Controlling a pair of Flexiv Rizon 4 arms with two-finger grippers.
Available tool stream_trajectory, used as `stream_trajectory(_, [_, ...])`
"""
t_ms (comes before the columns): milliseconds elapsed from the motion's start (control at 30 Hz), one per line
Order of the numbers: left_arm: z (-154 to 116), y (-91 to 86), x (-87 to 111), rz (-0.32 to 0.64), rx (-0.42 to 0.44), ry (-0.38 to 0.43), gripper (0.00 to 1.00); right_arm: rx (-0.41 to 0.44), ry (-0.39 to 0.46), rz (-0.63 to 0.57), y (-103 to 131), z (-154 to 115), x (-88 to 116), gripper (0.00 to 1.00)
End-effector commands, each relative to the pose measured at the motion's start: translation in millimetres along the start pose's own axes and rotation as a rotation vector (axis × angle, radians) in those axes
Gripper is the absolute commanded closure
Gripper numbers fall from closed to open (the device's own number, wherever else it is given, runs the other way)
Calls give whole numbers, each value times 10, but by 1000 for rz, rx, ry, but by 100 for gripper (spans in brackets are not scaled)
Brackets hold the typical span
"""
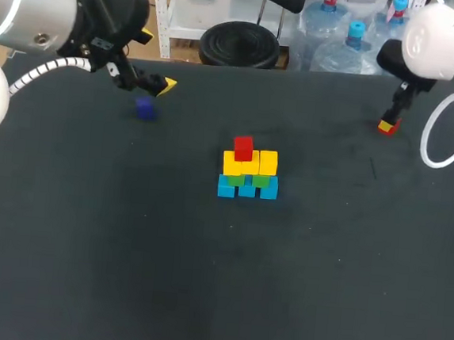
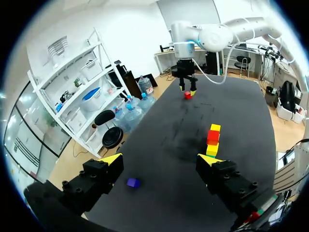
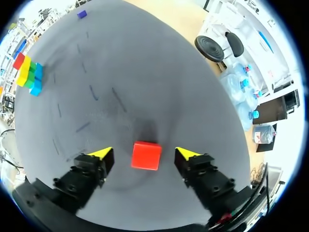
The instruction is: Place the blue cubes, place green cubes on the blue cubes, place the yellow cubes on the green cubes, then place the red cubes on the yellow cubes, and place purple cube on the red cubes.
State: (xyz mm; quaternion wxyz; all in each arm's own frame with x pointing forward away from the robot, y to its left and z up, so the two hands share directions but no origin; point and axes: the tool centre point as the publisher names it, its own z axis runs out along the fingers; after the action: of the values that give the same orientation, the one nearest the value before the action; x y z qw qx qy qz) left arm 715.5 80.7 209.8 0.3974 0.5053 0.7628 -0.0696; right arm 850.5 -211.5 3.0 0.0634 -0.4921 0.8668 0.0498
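Note:
A stack stands mid-table: blue cubes [image 1: 247, 189] at the bottom, green cubes [image 1: 247, 180] on them, yellow cubes [image 1: 253, 163] above, and one red cube [image 1: 243, 148] on top. A second red cube [image 3: 146, 155] lies on the table at the back right, between the fingers of my right gripper [image 3: 144, 152], which is open with a gap on each side. The purple cube [image 2: 133, 182] lies at the back left, below my open left gripper [image 2: 160, 159]. The head view shows that purple cube [image 1: 145, 109] just below the left gripper [image 1: 157, 62].
The dark table [image 1: 200, 295] stretches wide in front of the stack. In the left wrist view the stack [image 2: 213, 140] stands ahead of the gripper, and my right gripper [image 2: 188, 92] hangs far beyond it.

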Motion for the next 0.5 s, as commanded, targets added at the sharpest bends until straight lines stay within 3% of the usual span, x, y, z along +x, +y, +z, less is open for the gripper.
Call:
stream_trajectory(33, [-6,6,16,2,3,-6,0,-5,0,1,-14,25,-5,56])
stream_trajectory(267, [-6,6,16,2,3,-6,0,-14,7,5,-9,35,14,62])
stream_trajectory(467, [-6,6,16,2,3,-6,0,-13,7,1,39,-43,11,98])
stream_trajectory(500, [-6,6,16,2,3,-6,0,-12,7,-4,62,-59,2,100])
